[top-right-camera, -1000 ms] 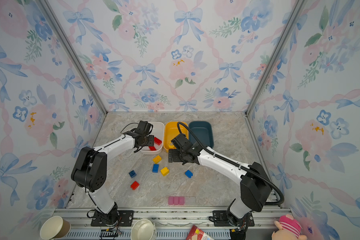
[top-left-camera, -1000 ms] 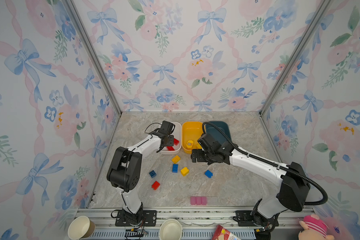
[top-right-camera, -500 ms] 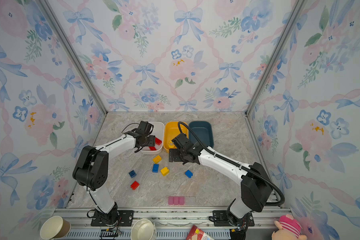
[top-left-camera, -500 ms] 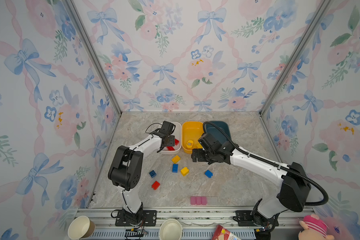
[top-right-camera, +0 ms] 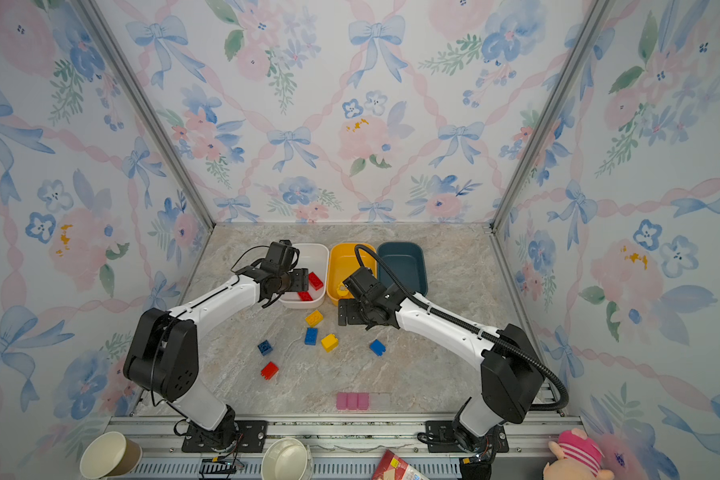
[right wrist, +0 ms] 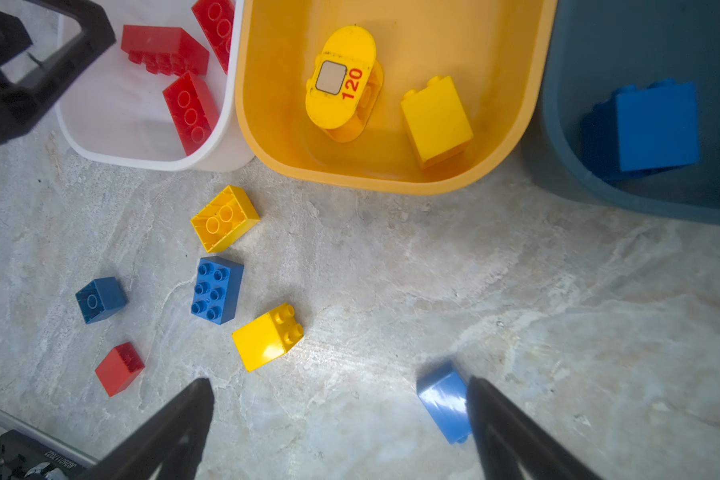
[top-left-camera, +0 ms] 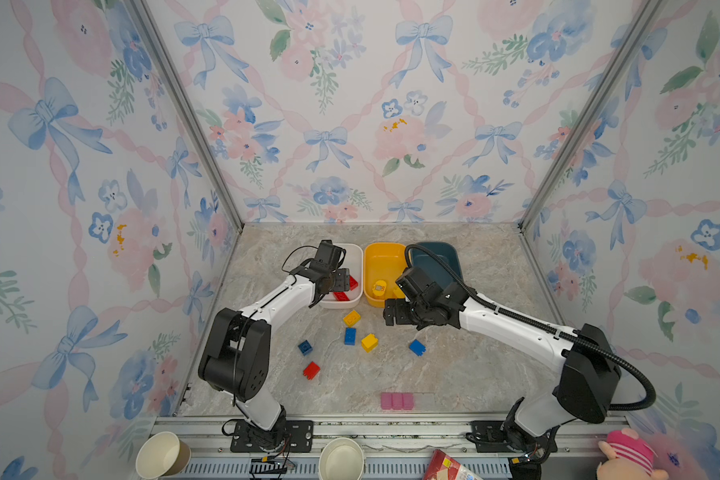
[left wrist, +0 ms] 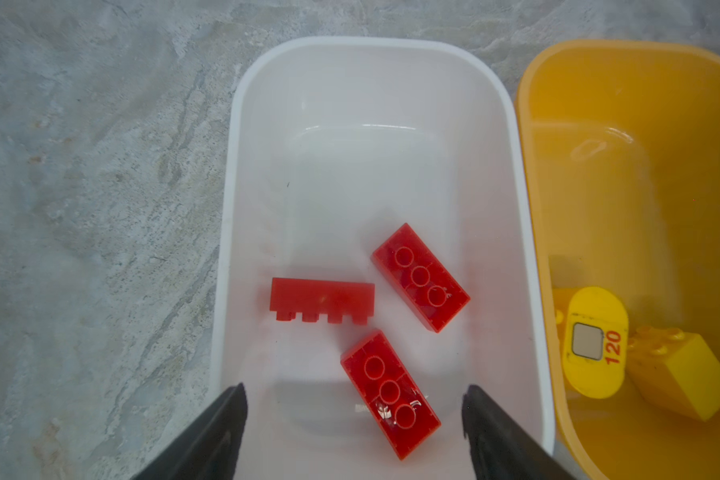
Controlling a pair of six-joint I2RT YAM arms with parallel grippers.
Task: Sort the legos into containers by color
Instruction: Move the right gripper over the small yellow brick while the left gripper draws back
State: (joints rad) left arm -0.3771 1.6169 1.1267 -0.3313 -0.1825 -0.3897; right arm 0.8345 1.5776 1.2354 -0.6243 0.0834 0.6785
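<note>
My left gripper (left wrist: 354, 399) hangs open over the white container (left wrist: 366, 41), holding nothing. Three red legos (left wrist: 420, 276) lie loose inside it, one directly under the jaws. The yellow container (right wrist: 391, 183) holds a rounded yellow piece (right wrist: 341, 79) and a yellow brick (right wrist: 435, 118). A blue brick (right wrist: 653, 124) lies in the teal container (right wrist: 558, 158). My right gripper (right wrist: 338, 386) is open above the table, in front of the yellow container, with a blue brick (right wrist: 443, 399) beside one finger. Loose on the table are two yellow (top-left-camera: 351, 318), two more blue (top-left-camera: 350, 336) and one red lego (top-left-camera: 311, 370).
A pale-pink strip (top-left-camera: 396, 401) lies near the front edge of the table. Two paper cups (top-left-camera: 163, 455) stand on the rail below the table, and a plush toy (top-left-camera: 624, 455) sits at the front right. Papered walls close in the left, back and right.
My left gripper's jaws have spread wider above the white container. The right arm has hardly moved.
</note>
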